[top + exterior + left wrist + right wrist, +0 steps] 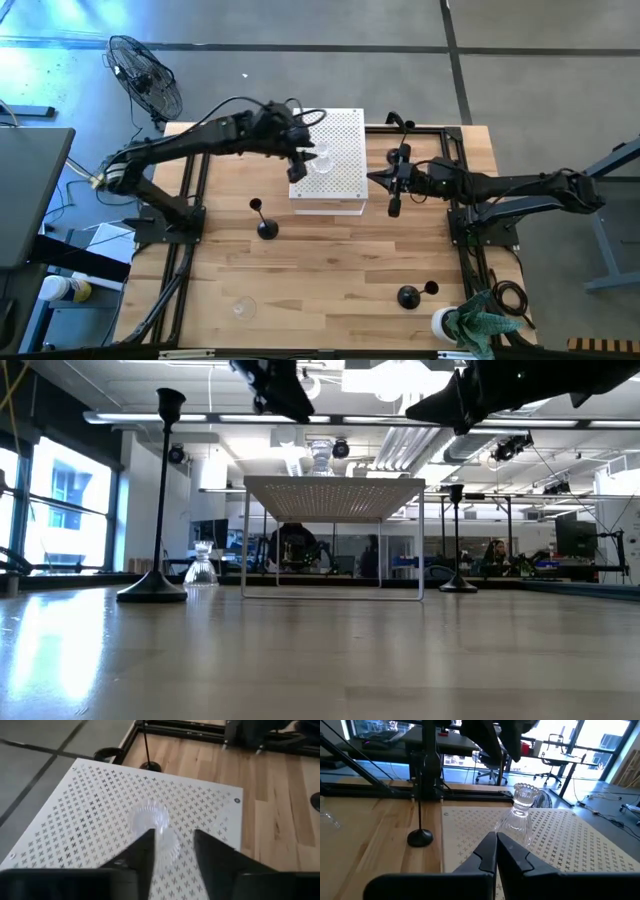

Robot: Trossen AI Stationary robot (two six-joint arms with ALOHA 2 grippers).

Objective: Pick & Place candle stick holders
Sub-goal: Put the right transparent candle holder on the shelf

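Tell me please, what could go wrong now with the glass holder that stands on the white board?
1. The left gripper hangs open right above the clear glass holder; a sideways pull-out might clip its rim and tip it.
2. The holder stands on the raised white perforated board, so a fall could roll it over the edge.
3. The right gripper, shut, points at the same holder from close by; moving forward could knock it.

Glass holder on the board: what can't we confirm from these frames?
- Clear glass holder, left wrist view: base behind the left pincer fingers; contact can't be judged.
- High view: holder too small and washed out against the white board.
- Low view: both pincers cut off by the top edge.
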